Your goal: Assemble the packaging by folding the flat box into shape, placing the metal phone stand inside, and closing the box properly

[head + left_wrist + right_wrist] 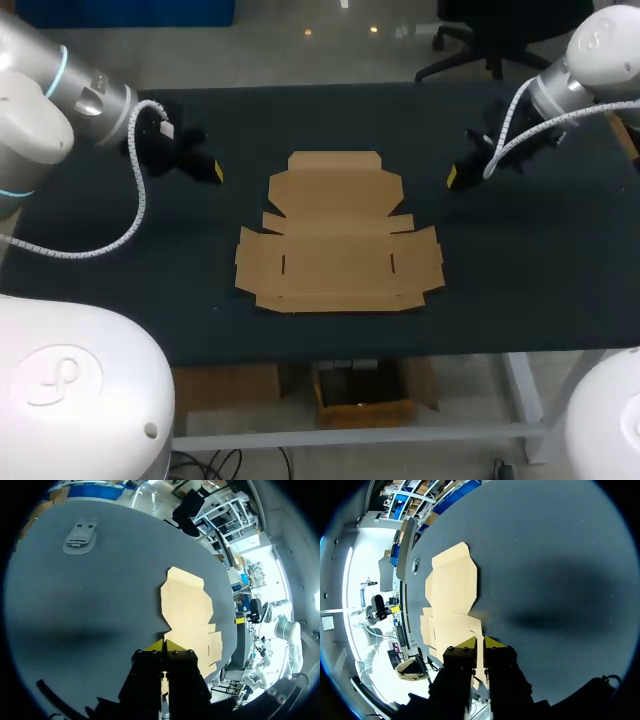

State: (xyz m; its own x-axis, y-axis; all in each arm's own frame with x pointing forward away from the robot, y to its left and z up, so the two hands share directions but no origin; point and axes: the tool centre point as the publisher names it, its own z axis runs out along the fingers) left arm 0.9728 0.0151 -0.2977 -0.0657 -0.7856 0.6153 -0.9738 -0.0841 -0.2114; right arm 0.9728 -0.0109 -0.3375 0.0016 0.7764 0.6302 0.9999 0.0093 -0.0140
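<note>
our left end effector and right end effector, both pressed together, flank the flat box; nudging its flaps may slide it across the desk.

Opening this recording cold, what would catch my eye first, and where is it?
A tan flat box lies unfolded in the middle of the dark table, all of its flaps flat. The left gripper and right gripper flank it, one on each side, yellow tips shut on nothing. In the left wrist view a grey phone stand lies on the table ahead of the gripper, well apart from the box.
</note>
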